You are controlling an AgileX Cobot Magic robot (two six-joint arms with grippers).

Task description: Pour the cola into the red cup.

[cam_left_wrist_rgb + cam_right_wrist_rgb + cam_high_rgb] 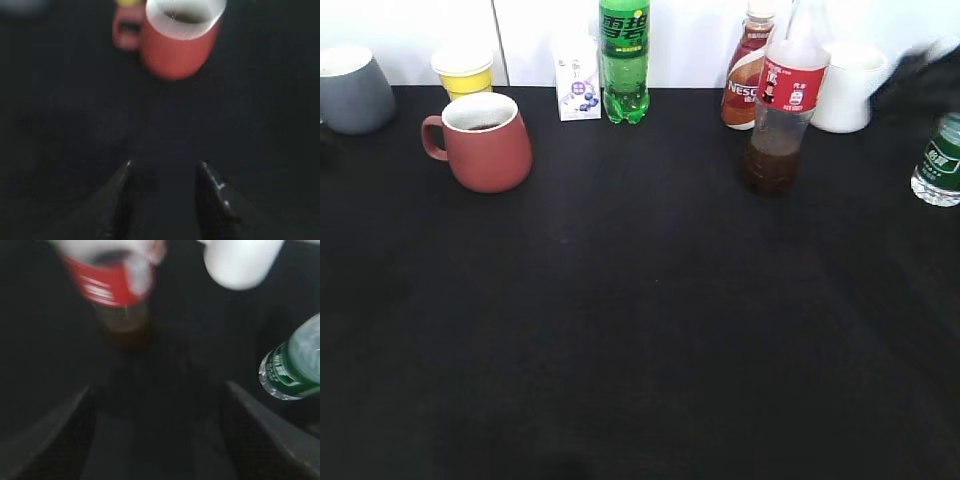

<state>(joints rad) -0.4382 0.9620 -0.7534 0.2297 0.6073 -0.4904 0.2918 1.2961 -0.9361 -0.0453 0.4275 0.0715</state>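
Observation:
The cola bottle (pixel 782 110) stands upright at the back right of the black table, with dark liquid in its lower part; no cap shows. It appears blurred in the right wrist view (pixel 112 287). The red cup (pixel 483 140) stands at the back left with dark liquid inside, handle to the left. It also shows in the left wrist view (pixel 177 42). My left gripper (pixel 165 165) is open and empty, some way short of the cup. My right gripper (pixel 159 387) is open wide and empty, short of the bottle. The right arm is a dark blur in the exterior view (pixel 915 70).
Along the back edge stand a grey mug (pixel 353 90), a yellow paper cup (pixel 465 70), a small white carton (pixel 578 85), a green soda bottle (pixel 624 60), a Nescafe bottle (pixel 748 70) and a white mug (pixel 847 88). A green-labelled water bottle (pixel 941 160) is at the right edge.

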